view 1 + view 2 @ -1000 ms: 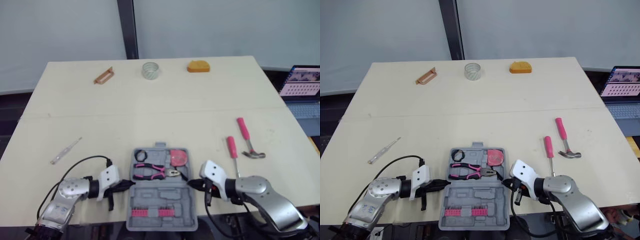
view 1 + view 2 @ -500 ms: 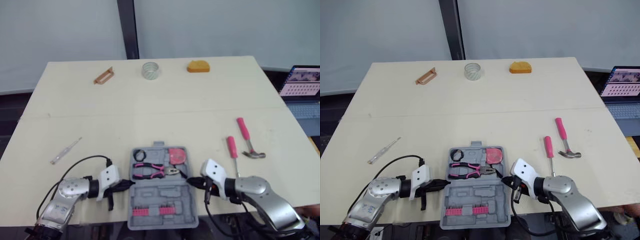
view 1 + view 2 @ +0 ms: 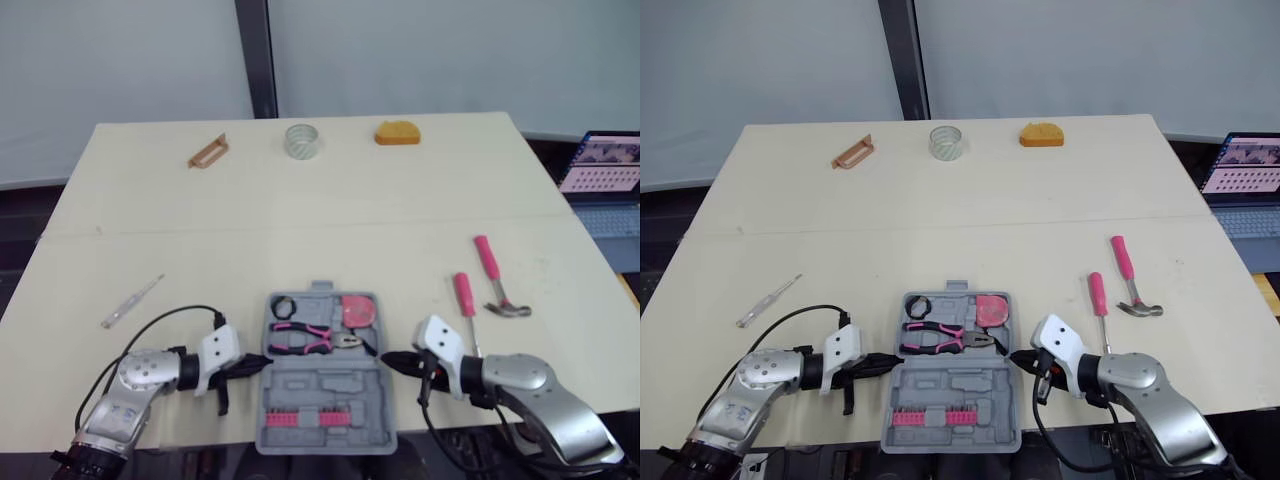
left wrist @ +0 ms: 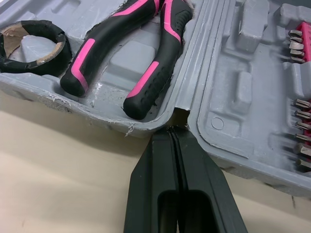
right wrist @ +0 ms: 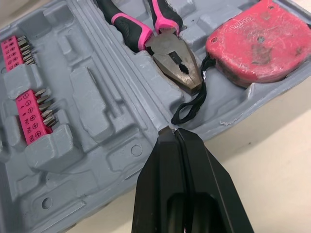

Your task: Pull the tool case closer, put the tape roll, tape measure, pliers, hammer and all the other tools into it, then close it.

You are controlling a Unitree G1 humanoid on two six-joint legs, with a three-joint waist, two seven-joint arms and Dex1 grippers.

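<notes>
While the slim tester screwdriver (image 3: 131, 302) is lying well off to the left on the table (image 3: 300, 230), your left gripper (image 4: 171, 133) is resting with its fingers pressed together and holding nothing. Its tip is nosing into the hinge notch on the left edge of the tool case (image 3: 330, 385) — a wedge for nudging or steadying, I'd judge, not a grasp. The case is sitting open at the table's near edge between both arms, so the pull looks done. The black tape roll (image 3: 282, 308), pliers (image 3: 305, 340) and tape measure (image 3: 355, 312) are lying in its far half. Your right gripper (image 5: 172, 132) is mirroring the left, fingers likewise together and empty, tip at the right-hand notch beside the tape measure's cord. Beyond it the pink screwdriver (image 3: 465, 297) and hammer (image 3: 497, 285) are waiting on the table — they are needing to go in before the lid is closing.
</notes>
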